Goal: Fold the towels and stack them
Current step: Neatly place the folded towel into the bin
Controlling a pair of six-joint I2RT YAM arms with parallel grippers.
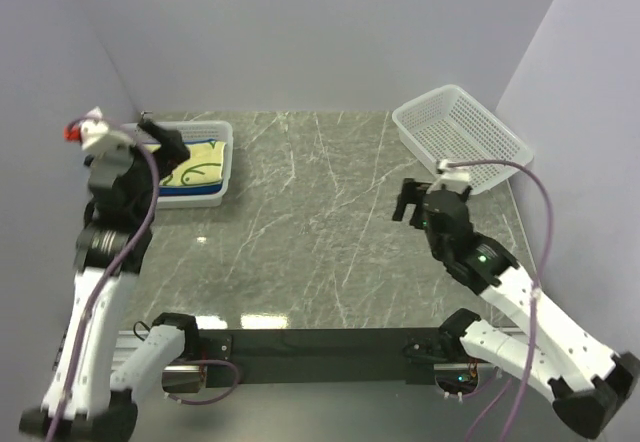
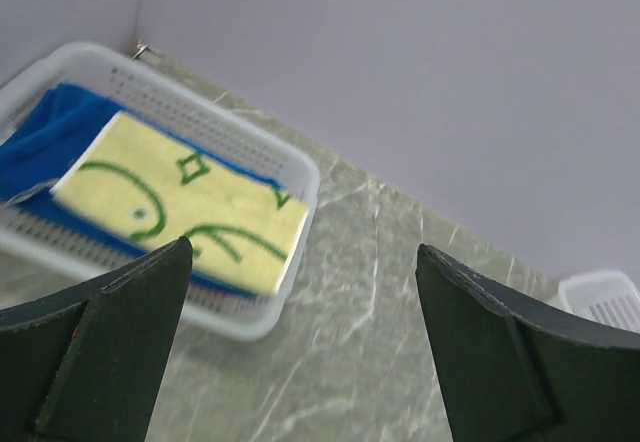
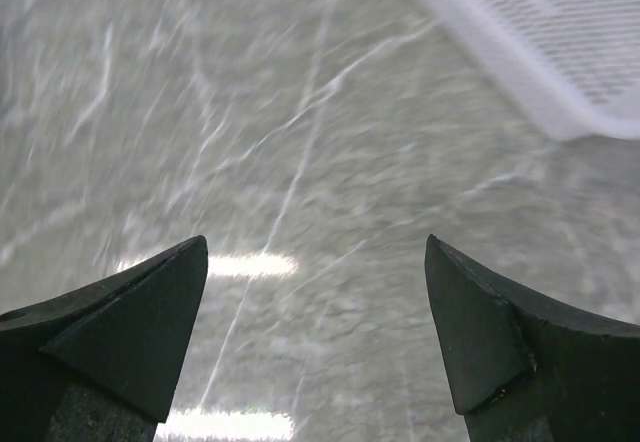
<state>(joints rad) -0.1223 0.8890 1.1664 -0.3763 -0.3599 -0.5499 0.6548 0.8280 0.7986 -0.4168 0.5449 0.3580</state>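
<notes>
Top view: shows pale yellow towel (image 1: 200, 167) lying flat on royal blue towel (image 1: 187, 192) inside left basket (image 1: 226, 147) at far left of surface (image 1: 300, 222). Places left end effector (image 1: 168, 142) raised at that basket's left edge, right end effector (image 1: 408, 200) near right basket (image 1: 460, 137), apart from it.

Left wrist view: confirms left end effector (image 2: 302, 252) spread wide; green motifs facing up on yellow towel.

Right wrist view: confirms right end effector (image 3: 315, 242) spread wide above surface; basket corner at upper right.

2 white baskets (image 1: 227, 154) (image 1: 462, 128), marble table (image 1: 320, 222)
</notes>
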